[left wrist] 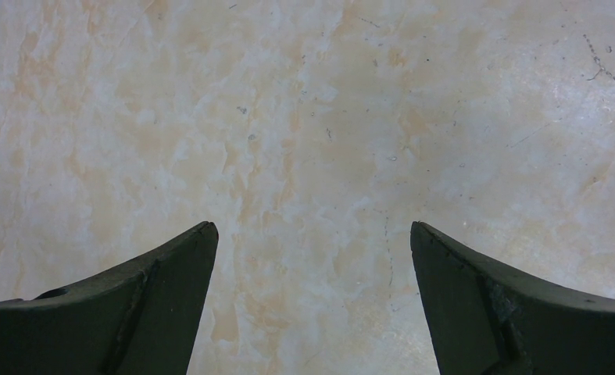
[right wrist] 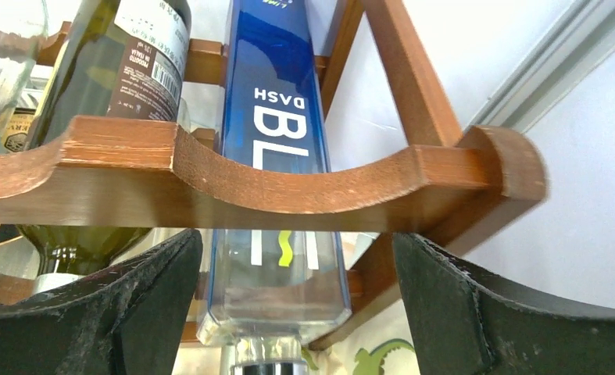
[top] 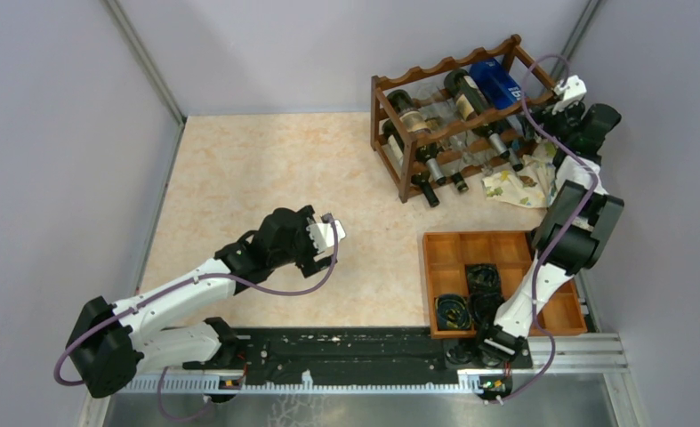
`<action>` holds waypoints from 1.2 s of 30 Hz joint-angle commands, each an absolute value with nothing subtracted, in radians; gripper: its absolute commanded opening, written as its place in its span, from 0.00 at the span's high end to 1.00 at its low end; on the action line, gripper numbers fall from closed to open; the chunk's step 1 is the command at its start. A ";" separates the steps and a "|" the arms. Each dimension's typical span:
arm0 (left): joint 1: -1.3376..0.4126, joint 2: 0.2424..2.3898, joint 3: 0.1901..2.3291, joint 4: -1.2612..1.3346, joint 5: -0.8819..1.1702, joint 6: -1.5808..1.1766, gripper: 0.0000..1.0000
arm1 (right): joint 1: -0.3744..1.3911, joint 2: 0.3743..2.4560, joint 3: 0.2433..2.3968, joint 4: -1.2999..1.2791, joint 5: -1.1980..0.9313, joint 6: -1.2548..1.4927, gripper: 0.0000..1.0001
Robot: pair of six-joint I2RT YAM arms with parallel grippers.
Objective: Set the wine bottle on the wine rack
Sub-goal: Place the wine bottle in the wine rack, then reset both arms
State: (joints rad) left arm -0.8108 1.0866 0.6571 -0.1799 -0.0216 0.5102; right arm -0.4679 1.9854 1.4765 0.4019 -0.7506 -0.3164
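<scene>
From above, the wine rack (top: 439,68) stands at the far right of the table (top: 266,178). The blue wine bottle (top: 497,82) lies at the right end of the tier below its top rails, with the right gripper (top: 555,100) just beside that end. The left gripper (top: 328,233) hangs well apart over bare tabletop. The left wrist view shows only marbled surface between widely parted fingers (left wrist: 163,297), which hold nothing. In the right wrist view the bottle passes beneath the scalloped top front rail, next to a dark green bottle (right wrist: 109,62). The fingers (right wrist: 132,305) are spread either side and clear of the glass. Whether the bottle sits on the lower rear rail is hard to tell. It looks heavy, rigid, slick and breakable, and a grip is probably best across its flat-sided body, low near the shoulder.
</scene>
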 commanded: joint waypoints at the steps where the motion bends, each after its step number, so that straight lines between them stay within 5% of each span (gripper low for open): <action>1: -0.805 1.087 0.675 -0.179 0.018 0.517 0.01 | -0.503 1.854 1.483 0.524 -0.784 -0.323 0.10; 14: -0.804 1.067 0.690 -0.191 0.056 0.520 0.01 | -0.551 1.717 1.442 0.369 -0.891 -0.300 0.09; 28: -0.799 0.878 0.729 -0.083 0.123 0.284 0.01 | -0.650 1.207 1.481 -0.628 -1.087 -0.538 0.01; 36: -0.765 0.804 0.884 -0.056 0.343 -0.150 0.01 | -0.649 0.956 1.338 -0.482 -1.194 -0.002 0.02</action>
State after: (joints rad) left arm -0.7757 0.8486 0.8036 -0.1158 0.2008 0.1268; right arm -0.6502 1.0416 1.4158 -0.5652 -1.1046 -0.3416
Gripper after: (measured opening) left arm 0.987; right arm 0.985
